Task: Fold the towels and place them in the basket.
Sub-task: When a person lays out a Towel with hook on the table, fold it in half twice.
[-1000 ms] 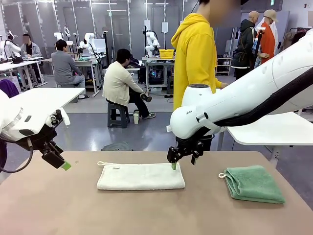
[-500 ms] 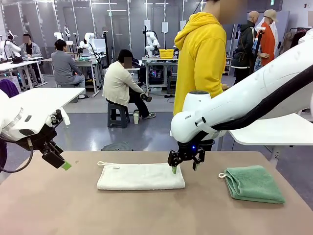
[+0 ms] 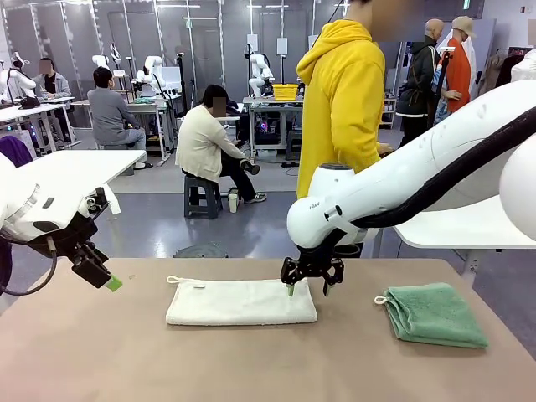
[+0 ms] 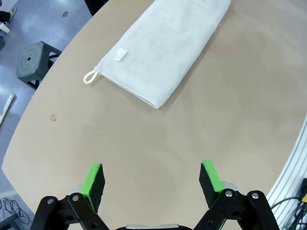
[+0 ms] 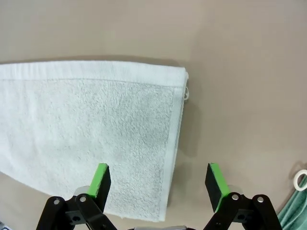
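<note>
Beige table [image 3: 126, 360] bears cream towel [image 3: 241, 302], green towel [image 3: 437, 315]; grey floor [image 3: 167, 226] beyond.

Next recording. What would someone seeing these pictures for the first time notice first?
The big white right arm's end effector hangs open over the right end of the cream-white towel lying in the middle of the table. A folded green towel sits apart at the table's right, and a person in a yellow hoodie stands at the far side.

Print [image 3: 315, 203] on the right arm [image 3: 402, 180] is too small to read
</note>
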Controlling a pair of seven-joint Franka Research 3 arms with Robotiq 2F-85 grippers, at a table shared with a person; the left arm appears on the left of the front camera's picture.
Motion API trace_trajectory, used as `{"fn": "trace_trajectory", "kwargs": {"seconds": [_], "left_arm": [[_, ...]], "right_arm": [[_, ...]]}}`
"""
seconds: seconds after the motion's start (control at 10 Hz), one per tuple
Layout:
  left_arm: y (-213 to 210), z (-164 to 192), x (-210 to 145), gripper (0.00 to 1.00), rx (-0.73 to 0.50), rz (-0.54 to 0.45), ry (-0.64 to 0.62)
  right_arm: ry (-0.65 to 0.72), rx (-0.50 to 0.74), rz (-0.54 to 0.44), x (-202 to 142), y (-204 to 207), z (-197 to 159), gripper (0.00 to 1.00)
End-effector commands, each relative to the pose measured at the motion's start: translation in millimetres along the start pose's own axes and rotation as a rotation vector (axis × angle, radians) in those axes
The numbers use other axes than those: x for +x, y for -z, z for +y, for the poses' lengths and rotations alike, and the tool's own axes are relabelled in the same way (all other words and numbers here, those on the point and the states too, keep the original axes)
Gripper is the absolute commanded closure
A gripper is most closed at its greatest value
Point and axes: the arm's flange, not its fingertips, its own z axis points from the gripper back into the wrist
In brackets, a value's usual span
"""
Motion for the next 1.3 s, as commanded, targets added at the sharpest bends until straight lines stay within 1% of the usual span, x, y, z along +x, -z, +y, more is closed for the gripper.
{"fn": "trace_trajectory", "kwargs": {"seconds": [0.0,0.4,0.5,0.6,0.7,0.8,1.0,1.1,1.2], "left_arm": [[-1.1,-1.8,1.8,0.0,0.016,0.011,-0.01],[-1.1,-1.8,1.8,0.0,0.016,0.011,-0.01],[-1.1,-1.8,1.8,0.0,0.016,0.011,-0.01],[-1.1,-1.8,1.8,0.0,0.016,0.011,-0.01],[-1.1,-1.8,1.8,0.0,0.016,0.011,-0.01],[-1.1,-1.8,1.8,0.0,0.016,0.011,-0.01],[-1.1,-1.8,1.8,0.0,0.016,0.011,-0.01],[-1.1,-1.8,1.8,0.0,0.016,0.011,-0.01],[-1.1,-1.8,1.8,0.0,0.016,0.011,-0.01]], "right_arm": [[0.064,-0.011,-0.022,5.4,11.8,7.4,0.0],[0.094,0.0,0.012,5.1,18.7,10.3,0.0],[0.091,-0.003,0.016,4.0,19.2,10.3,0.2],[0.089,-0.007,0.017,3.4,18.1,10.5,0.48],[0.09,-0.013,0.019,3.3,16.8,11.6,0.8],[0.094,-0.013,0.023,4.0,17.8,12.1,1.0],[0.102,-0.012,0.028,4.1,18.8,11.4,1.0],[0.103,-0.013,0.028,3.9,18.0,11.7,0.96],[0.103,-0.016,0.03,4.4,17.9,12.8,1.0]]}}
